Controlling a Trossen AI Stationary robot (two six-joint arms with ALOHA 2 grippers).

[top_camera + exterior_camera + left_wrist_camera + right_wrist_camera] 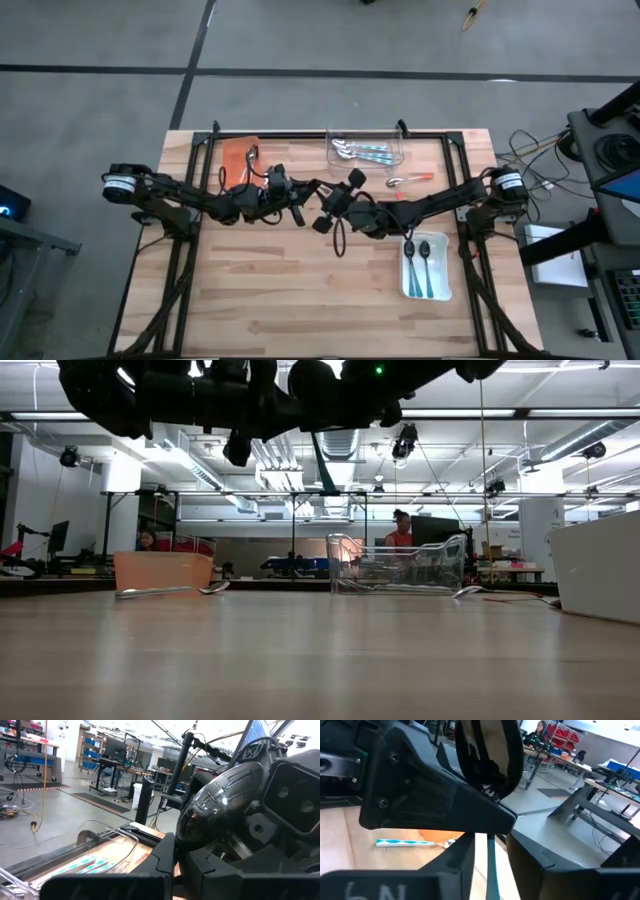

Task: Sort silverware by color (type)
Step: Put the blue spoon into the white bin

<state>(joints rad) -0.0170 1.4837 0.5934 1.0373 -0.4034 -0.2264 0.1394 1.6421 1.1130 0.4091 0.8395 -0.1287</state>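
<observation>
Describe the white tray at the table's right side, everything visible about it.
The white tray is a small rectangular dish with a raised rim, plastic by its look, lying flat near the table's right edge, just below the right arm. Two spoons with dark bowls and pale teal handles lie in it side by side, bowls toward the far end. No hand touches it.

Bright ceiling strip lights (520,412) wash the room behind me; my arms hang as black silhouettes against them. Close-up wrist housings blur, and glare glints off the black spoon's bowl.
</observation>
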